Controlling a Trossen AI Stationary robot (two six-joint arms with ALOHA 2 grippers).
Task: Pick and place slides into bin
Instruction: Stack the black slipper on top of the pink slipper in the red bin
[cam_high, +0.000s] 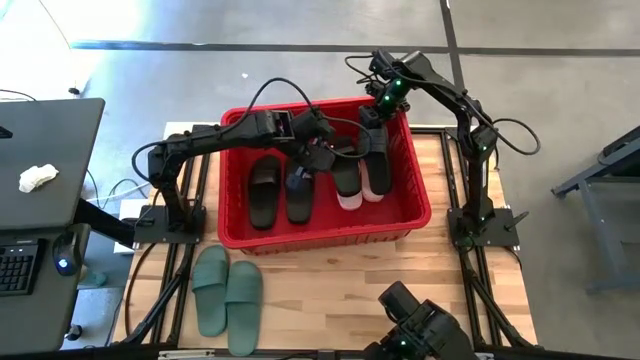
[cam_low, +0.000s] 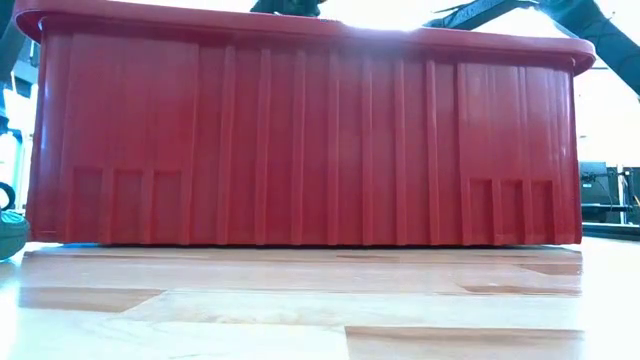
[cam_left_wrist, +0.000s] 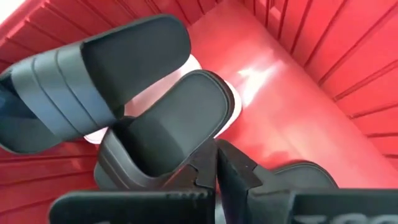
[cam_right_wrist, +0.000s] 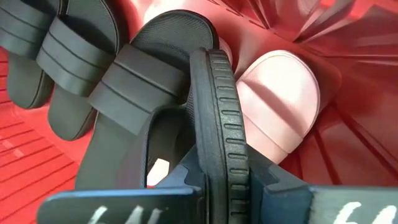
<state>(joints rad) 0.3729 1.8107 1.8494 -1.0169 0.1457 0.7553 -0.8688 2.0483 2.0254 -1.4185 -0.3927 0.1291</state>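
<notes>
bin (cam_high: 325, 235) red | slides black (cam_high: 265, 190), pale pink (cam_high: 372, 188), sage green (cam_high: 228, 292)

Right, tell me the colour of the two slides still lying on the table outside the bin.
Sage green slides, clearest in the high view.

A desk (cam_high: 40, 150) holds keyboard (cam_high: 18, 268), mouse (cam_high: 63, 265).

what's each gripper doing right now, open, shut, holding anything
left gripper: shut, holding nothing, above the black slides in the bin.
right gripper: shut on a black slide.
</notes>
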